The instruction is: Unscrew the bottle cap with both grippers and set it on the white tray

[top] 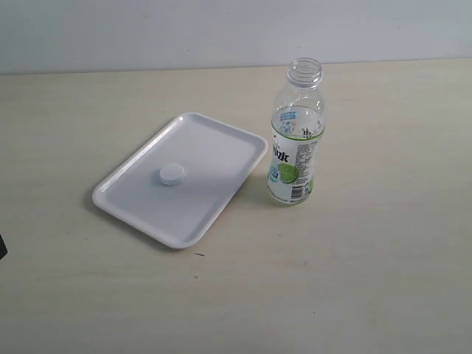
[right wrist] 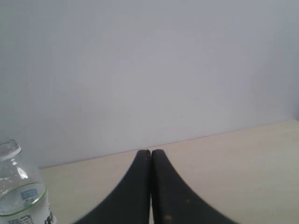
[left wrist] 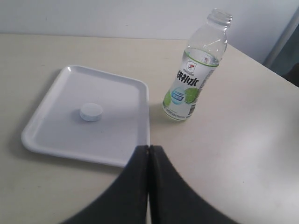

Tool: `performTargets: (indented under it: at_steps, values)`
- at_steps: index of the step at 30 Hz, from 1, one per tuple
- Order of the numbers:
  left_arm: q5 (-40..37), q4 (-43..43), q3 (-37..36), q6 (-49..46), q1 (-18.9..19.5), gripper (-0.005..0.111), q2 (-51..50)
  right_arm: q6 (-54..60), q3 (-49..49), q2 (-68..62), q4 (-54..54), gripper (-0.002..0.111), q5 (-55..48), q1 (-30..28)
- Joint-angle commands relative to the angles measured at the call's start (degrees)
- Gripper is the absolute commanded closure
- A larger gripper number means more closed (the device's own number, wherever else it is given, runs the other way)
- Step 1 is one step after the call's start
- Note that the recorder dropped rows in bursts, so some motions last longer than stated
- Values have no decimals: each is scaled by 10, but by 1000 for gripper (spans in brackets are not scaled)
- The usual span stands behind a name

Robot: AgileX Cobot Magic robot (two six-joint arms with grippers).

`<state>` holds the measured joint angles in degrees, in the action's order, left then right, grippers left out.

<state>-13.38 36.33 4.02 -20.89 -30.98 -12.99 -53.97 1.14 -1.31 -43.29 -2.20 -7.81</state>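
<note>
Low centre of frame: left fingers point(left wrist: 133, 179) pressed shut, empty; bottle cap point(left wrist: 91, 112) beyond, up-left, flat on white tray point(left wrist: 117, 93); bottle point(left wrist: 194, 74) upright, upper right, neck bare; right fingers point(right wrist: 135, 182) likewise shut, empty; left arm judged nearer cap.

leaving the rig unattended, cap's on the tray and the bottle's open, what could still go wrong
1. The bottle stands uncapped beside the white tray; a stray knock could tip it and spill any contents.
2. The bottle cap lies loose on the tray, so a nudge might slide it.
3. The left end effector, shut, points toward the tray's edge; moving forward it might push the tray.
</note>
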Motion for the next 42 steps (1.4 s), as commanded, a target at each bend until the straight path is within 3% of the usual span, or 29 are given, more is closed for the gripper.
performTargets:
  at_steps: [1,7,16,42]
  values:
    - [2,2,-3,-1,-4,106,5,169,-2,13,143,108,-47,-4]
    - [2,2,-3,-1,-4,106,5,177,-3,13,146,108,-50,-18]
    - [2,2,-3,-1,-4,106,5,410,-11,13,344,108,-24,-23]
    - [2,-2,-3,-6,-4,106,5,407,-11,13,354,108,-19,-22]
